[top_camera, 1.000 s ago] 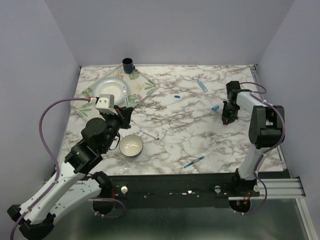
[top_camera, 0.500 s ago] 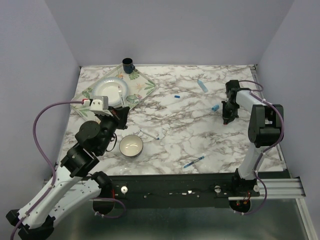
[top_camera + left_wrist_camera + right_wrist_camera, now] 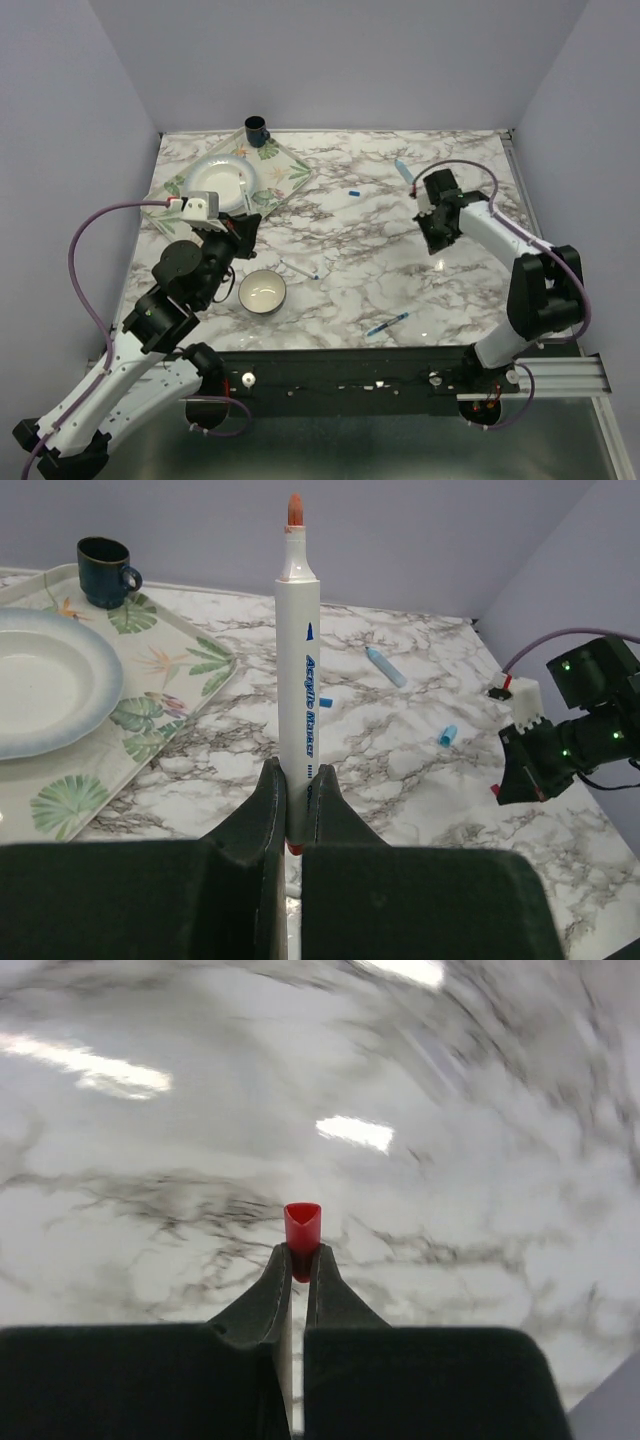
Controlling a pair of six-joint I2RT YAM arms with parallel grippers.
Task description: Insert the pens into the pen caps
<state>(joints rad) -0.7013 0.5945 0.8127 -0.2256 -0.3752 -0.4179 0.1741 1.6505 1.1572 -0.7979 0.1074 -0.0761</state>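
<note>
While the left gripper (image 3: 296,780) was clamped tight on the lower barrel of a white red-tipped pen (image 3: 298,660), holding it upright, the right gripper (image 3: 301,1255) pinched the red cap (image 3: 302,1228) between nearly closed fingertips over the marble table (image 3: 400,750). A light blue cap (image 3: 447,735) and a dark blue cap (image 3: 326,702) lay loose on the table.

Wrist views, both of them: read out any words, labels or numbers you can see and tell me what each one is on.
"Acrylic Marker": blue print along the white barrel of the red-tipped pen, held upright in the left gripper.
Smaller print just below it, down at the jaws: too small to read.
Red cap in the right gripper: no print visible.
</note>
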